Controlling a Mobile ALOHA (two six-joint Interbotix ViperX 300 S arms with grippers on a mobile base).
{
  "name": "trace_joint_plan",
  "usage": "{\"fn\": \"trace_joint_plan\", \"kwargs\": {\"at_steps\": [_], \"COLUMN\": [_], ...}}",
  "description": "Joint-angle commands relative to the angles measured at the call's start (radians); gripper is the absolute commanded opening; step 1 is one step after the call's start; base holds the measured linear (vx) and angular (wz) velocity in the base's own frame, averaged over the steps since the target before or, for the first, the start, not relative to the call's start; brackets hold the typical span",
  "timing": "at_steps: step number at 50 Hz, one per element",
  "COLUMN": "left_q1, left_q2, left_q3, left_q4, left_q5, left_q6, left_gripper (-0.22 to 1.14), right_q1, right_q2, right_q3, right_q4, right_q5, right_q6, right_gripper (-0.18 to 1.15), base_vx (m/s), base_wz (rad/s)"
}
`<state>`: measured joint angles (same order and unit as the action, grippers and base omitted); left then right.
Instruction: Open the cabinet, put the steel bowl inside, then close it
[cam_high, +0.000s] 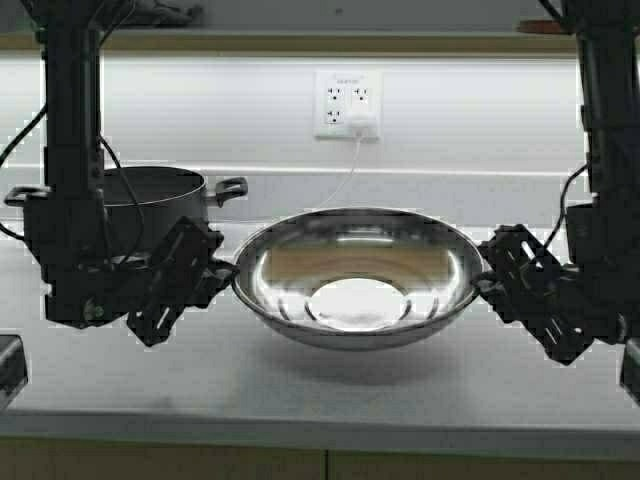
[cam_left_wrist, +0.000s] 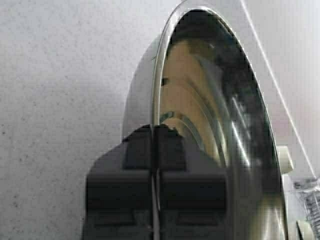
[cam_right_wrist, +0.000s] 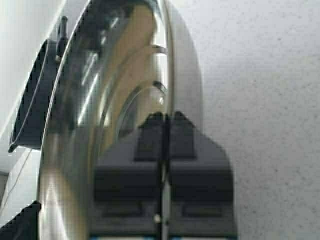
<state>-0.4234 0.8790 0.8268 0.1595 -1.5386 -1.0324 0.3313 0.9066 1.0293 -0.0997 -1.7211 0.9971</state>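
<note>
The shiny steel bowl (cam_high: 358, 275) hangs a little above the grey countertop (cam_high: 300, 390), level and upright, with its shadow under it. My left gripper (cam_high: 228, 272) is shut on the bowl's left rim. My right gripper (cam_high: 483, 280) is shut on its right rim. In the left wrist view the gripper (cam_left_wrist: 155, 131) pinches the thin rim of the bowl (cam_left_wrist: 210, 115). In the right wrist view the gripper (cam_right_wrist: 165, 120) pinches the rim of the bowl (cam_right_wrist: 115, 85) likewise. The cabinet is partly in view below the counter.
A dark two-handled pot (cam_high: 150, 190) stands behind the left arm, close to the bowl's left side. A white wall socket (cam_high: 347, 103) with a plugged cable is on the backsplash. A shelf edge (cam_high: 300, 42) runs overhead. The counter's front edge (cam_high: 320, 432) is near.
</note>
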Motion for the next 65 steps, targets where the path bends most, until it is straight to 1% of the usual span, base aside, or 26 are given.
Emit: {"fn": "trace_joint_plan", "kwargs": {"at_steps": [1,7,18,29,44,48,58,65], "left_q1": [-0.008,-0.009,-0.008,-0.008,-0.008,-0.008,-0.008,-0.008], "left_q2": [-0.106,-0.166,-0.259,-0.348,-0.476,-0.502,-0.563,-0.614], "left_q3": [0.051,0.107,0.209,0.279,0.397,0.426,0.471,0.509], "left_q4": [0.002,-0.009,-0.058,-0.072,-0.072,-0.072,-0.072,-0.072], "left_q5": [-0.011,-0.011,-0.011,-0.011,-0.011,-0.011,-0.005,0.005], "left_q6": [0.015,0.017,0.023,0.018,0.012,0.012,0.012,0.012], "left_gripper": [0.02,0.02,0.02,0.02,0.02,0.02,0.02,0.02], "right_q1": [0.009,0.009,0.011,0.011,0.011,0.023,0.106,0.121], "right_q2": [-0.077,-0.117,-0.176,-0.258,-0.362,-0.391,-0.463,-0.492], "right_q3": [0.014,0.026,0.054,0.067,0.132,0.153,0.161,0.161], "right_q4": [-0.057,-0.089,-0.123,-0.192,-0.202,-0.213,-0.209,-0.201], "right_q5": [-0.011,-0.011,-0.006,0.012,0.043,0.044,0.069,0.086], "right_q6": [-0.02,-0.017,-0.02,-0.015,-0.002,0.0,0.005,0.028], "right_gripper": [0.06,0.06,0.06,0.07,0.07,0.07,0.07,0.07], "base_vx": [0.0,0.0,0.0,0.0,0.0,0.0,0.0,0.0], "base_wz": [0.0,0.0,0.0,0.0,0.0,0.0,0.0,0.0]}}
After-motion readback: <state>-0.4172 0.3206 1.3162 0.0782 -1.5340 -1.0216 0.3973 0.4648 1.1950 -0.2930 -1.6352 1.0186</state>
